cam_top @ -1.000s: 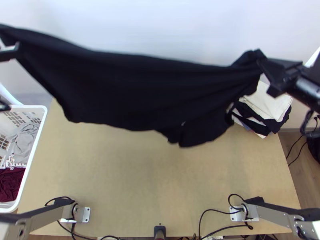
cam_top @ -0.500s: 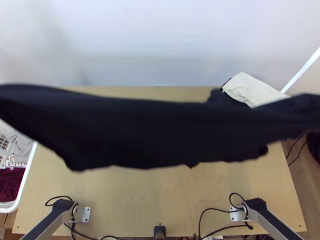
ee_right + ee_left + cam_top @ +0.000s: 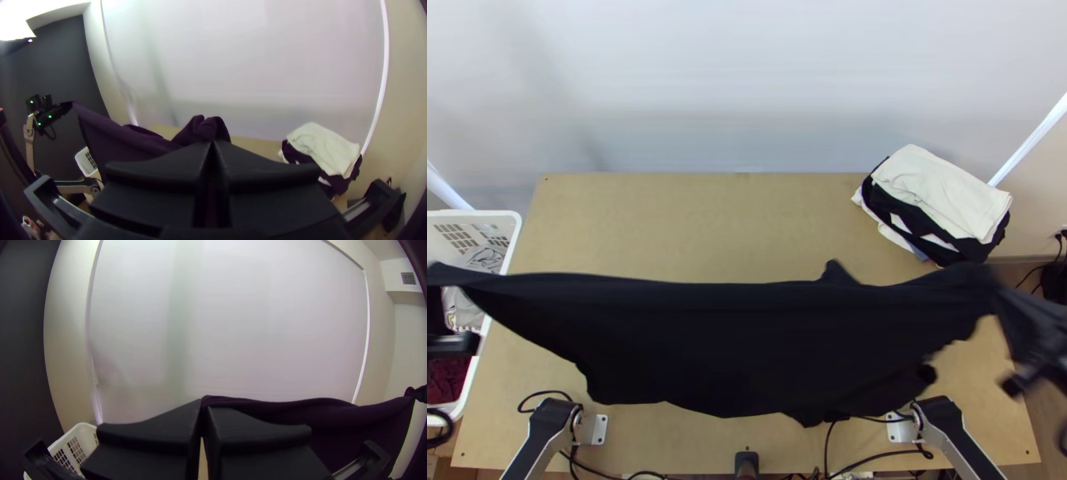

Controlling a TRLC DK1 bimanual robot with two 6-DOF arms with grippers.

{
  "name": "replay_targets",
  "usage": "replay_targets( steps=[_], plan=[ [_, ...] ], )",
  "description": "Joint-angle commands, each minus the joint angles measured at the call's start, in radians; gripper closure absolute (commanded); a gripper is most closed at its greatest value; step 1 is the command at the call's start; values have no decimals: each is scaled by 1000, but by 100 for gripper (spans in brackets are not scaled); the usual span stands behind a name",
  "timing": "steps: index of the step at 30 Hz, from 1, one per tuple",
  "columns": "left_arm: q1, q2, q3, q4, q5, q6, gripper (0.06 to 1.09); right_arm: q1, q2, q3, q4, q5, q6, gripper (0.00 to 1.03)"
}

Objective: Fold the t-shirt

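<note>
While the dark t-shirt [image 3: 731, 344] is held stretched above the table [image 3: 691, 216] | left gripper [image 3: 453, 346]: closed, one upper end clamped | right gripper [image 3: 999, 298]: closed, other upper end clamped | cloth: hung spread between them, lower edge uneven | clothes stack [image 3: 939, 188]: placed at table's far right corner | white basket [image 3: 513, 232]: set beside table's left edge

The t-shirt [image 3: 723, 344] is plain black, against a light tan wooden table [image 3: 691, 224]. The folded pile shows a plain cream cloth [image 3: 939, 188] over a black cloth [image 3: 979, 250], with white edges between. The white basket [image 3: 513, 232] has gridded walls and carries a grey cloth [image 3: 483, 258] and a dark red cloth [image 3: 447, 382]. Behind, the screen [image 3: 747, 80] is pale, unpatterned white.
</note>
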Motion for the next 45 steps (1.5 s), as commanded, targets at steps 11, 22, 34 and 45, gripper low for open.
replay_targets(
  steps=[11,22,34,45],
  plan=[
    [-8,42,-507,351,27,-36,105,31,59,-528,476,24,66,100],
    [39,524,-573,778,81,-84,105,15,507,-582,927,25,67,100],
    [141,1080,-331,990,139,-92,105,-40,1004,-444,1190,39,89,100],
    [176,1383,-50,993,130,-127,105,-38,1266,-198,1216,105,158,98]
  ],
)
